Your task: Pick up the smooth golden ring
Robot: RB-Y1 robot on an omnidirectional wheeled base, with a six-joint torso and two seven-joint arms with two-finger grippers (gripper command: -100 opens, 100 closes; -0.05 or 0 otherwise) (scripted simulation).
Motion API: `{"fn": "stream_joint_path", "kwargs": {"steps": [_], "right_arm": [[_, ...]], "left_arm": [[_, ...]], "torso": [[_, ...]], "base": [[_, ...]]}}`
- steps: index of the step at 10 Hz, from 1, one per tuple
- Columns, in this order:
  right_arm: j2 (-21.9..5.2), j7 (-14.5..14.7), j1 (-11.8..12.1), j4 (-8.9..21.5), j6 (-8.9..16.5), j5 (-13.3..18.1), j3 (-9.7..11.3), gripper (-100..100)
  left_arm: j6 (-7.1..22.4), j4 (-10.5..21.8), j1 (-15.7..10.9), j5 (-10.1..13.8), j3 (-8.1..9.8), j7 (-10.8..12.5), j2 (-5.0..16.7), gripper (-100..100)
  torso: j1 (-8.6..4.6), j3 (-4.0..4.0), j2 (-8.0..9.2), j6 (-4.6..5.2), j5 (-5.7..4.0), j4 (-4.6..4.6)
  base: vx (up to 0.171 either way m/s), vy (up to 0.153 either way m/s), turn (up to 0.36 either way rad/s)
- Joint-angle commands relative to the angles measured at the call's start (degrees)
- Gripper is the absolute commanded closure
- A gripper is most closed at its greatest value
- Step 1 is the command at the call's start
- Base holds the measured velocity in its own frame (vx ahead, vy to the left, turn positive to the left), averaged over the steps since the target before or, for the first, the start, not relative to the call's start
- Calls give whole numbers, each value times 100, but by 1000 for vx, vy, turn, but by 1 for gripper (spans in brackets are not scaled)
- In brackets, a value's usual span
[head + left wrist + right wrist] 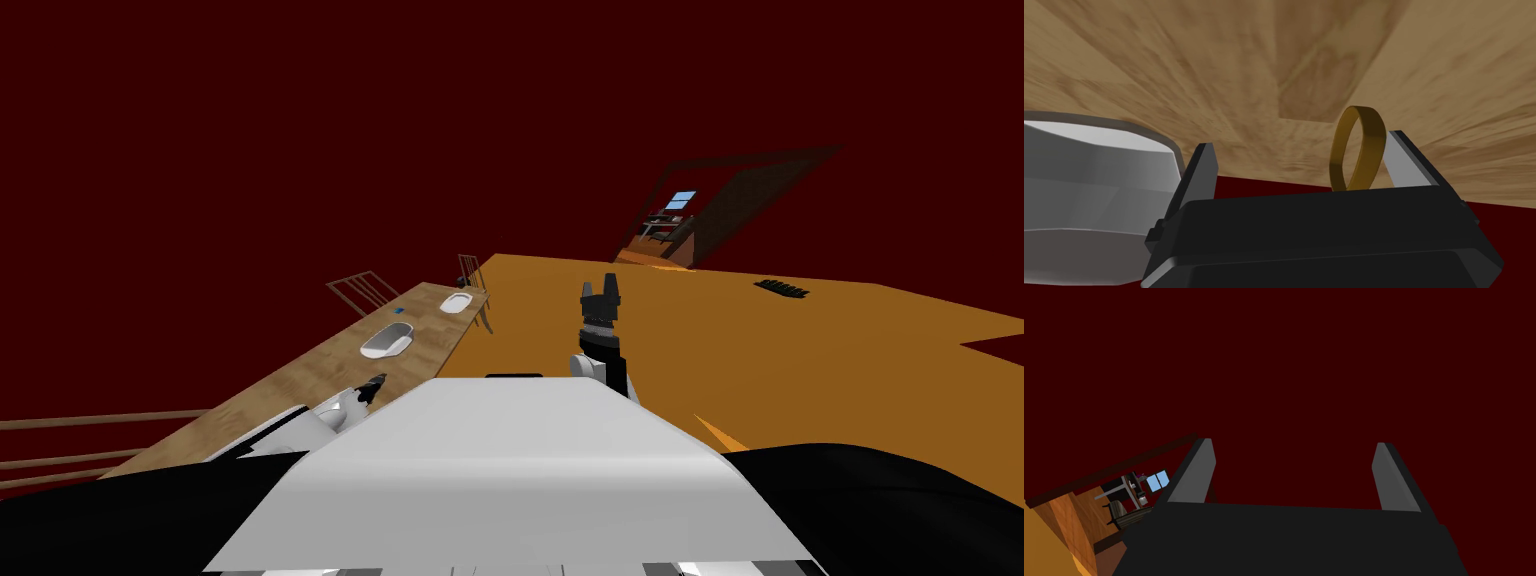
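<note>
Left wrist view puts the left gripper (pixel 1300 142) nearest me: its two blades stand wide apart and clamp nothing. The ring (pixel 1372 147) is inside that gap, well off centre, right up against one finger (pixel 1404 160) and apart from the other; I cannot tell whether it actually touches. It is a plain, smooth band, dull golden brown, standing on edge with its hole turned toward the far blade. Just outside the other finger sits a white bowl (pixel 1089 170), and beyond the fingertips runs the wooden table (pixel 1224 75). My worry is the close: I judge that one blade must travel the whole gap before it meets the band, so it could shove or tip the ring over, and a slick, thin rim between flat blades may squirt out. The bowl is near enough to be bumped if I shift sideways to centre. Further off, the right gripper (pixel 600 292) is stretched forward, its fingers (pixel 1196 473) wide apart too, holding nothing.
</note>
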Motion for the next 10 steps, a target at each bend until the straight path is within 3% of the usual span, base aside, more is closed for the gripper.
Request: {"fn": "stream_joint_path", "kwargs": {"steps": [1, 5, 6, 7, 8, 9, 10], "right_arm": [[0, 0, 0, 0, 0, 0, 0, 0], [0, 0, 0, 0, 0, 0, 0, 0], [0, 0, 0, 0, 0, 0, 0, 0], [0, 0, 0, 0, 0, 0, 0, 0], [0, 0, 2, 0, 0, 0, -1, 0], [0, 0, 1, 0, 0, 0, 0, 0], [0, 0, 2, 0, 0, 0, -1, 0]], "left_arm": [[0, 0, 0, 0, 0, 0, 0, 100], [6, 1, 5, 4, 1, 3, -4, 100], [6, 1, 5, 3, 1, 1, -3, 0], [195, -286, 103, 100, 107, -286, 0, 100], [195, -334, 103, 100, 107, -300, 0, 100], [414, -687, 185, 196, 238, -503, -24, 100], [414, -763, 185, 196, 238, -671, -24, 100]], "torso": [[0, 0, 0, 0, 0, 0], [-1, -2, -6, 5, -3, 1], [-1, -2, -5, 4, -2, 1], [0, -2, -5, 3, -2, 1], [7, -6, -10, -16, -1, -4], [7, -8, -14, -6, 1, -3], [10, -10, -18, -14, 5, -5]], "base": [[0, 0, 0], [-1, 0, 2], [0, 0, 0], [37, 20, 281], [42, 11, 198], [49, 20, 313], [50, 13, 129]]}}
